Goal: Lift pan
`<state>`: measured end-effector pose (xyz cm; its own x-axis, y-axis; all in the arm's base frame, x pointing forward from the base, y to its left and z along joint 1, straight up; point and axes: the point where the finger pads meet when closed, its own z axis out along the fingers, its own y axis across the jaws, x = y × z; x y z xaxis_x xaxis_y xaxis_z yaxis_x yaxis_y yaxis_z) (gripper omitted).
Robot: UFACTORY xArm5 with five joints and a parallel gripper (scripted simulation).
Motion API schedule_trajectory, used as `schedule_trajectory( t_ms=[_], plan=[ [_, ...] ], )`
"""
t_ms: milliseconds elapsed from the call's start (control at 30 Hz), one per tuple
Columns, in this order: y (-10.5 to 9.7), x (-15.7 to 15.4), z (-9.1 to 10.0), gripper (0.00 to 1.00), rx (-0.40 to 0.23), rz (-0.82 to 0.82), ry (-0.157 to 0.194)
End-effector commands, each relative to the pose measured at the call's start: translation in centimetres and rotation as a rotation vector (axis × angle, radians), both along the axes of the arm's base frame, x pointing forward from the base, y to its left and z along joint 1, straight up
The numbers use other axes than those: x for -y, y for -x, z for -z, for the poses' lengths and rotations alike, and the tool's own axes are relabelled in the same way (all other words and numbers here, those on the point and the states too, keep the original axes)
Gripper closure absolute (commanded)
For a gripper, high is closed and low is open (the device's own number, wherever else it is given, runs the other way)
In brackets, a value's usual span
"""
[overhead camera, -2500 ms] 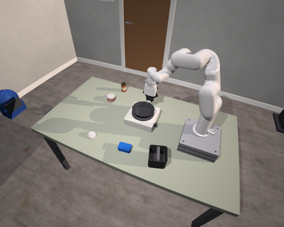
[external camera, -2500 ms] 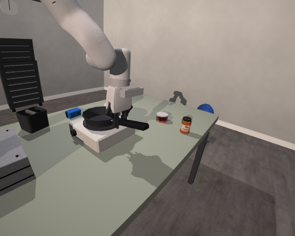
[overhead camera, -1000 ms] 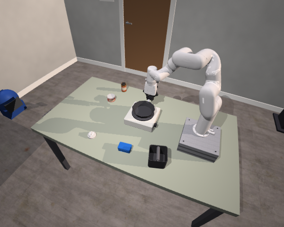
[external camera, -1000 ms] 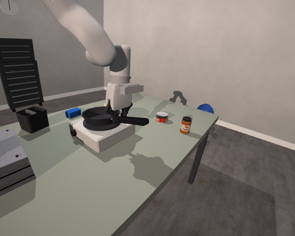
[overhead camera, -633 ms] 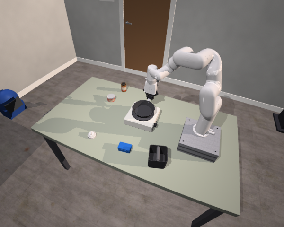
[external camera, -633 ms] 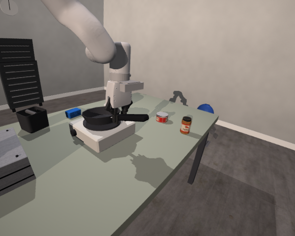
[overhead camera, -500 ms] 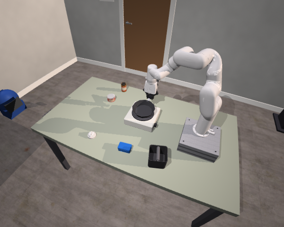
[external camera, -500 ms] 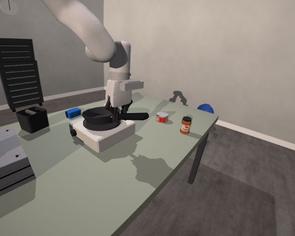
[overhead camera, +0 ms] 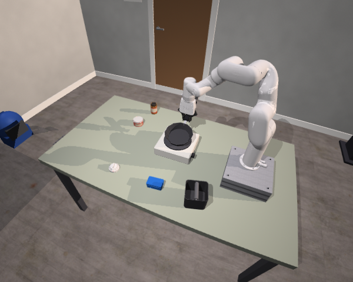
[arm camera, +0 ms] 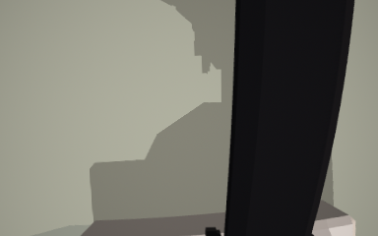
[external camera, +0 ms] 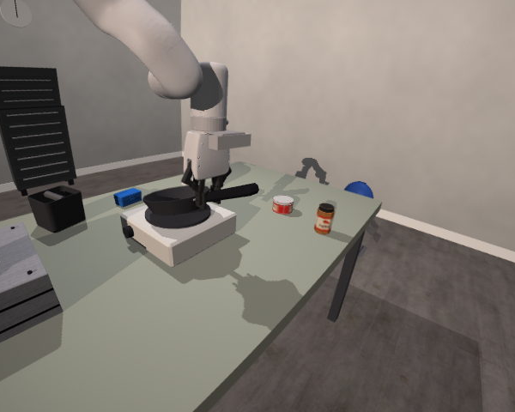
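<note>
The black pan (overhead camera: 177, 134) hangs a little above the dark burner of the white hot plate (overhead camera: 176, 146), slightly tilted. In the exterior view the pan (external camera: 173, 202) shows a small gap over the burner (external camera: 178, 217), and its handle (external camera: 233, 191) points right. My gripper (external camera: 202, 196) is shut on the pan's handle close to the bowl; it also shows in the top view (overhead camera: 187, 118). In the wrist view the handle (arm camera: 286, 118) fills the right half as a black bar, with the hot plate's edge (arm camera: 216, 223) below.
A red tin (external camera: 282, 204) and a spice jar (external camera: 324, 218) stand behind and left of the hot plate. A blue box (overhead camera: 155, 183), a black bin (overhead camera: 196, 194), a small white object (overhead camera: 113, 167) and the arm's grey base (overhead camera: 249, 177) sit toward the table's front.
</note>
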<state>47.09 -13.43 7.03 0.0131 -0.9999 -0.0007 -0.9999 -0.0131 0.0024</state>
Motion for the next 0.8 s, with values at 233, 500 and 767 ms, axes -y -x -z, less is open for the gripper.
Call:
schedule_trajectory(
  t_ms=[233,500,767],
  plan=[
    [-0.2,0.1,-1.7,1.0,0.005,0.0,0.001],
    [-0.1,0.1,-2.8,1.0,0.005,0.0,0.001],
    [-0.1,0.1,-4.1,1.0,0.005,0.0,0.001]
  ],
)
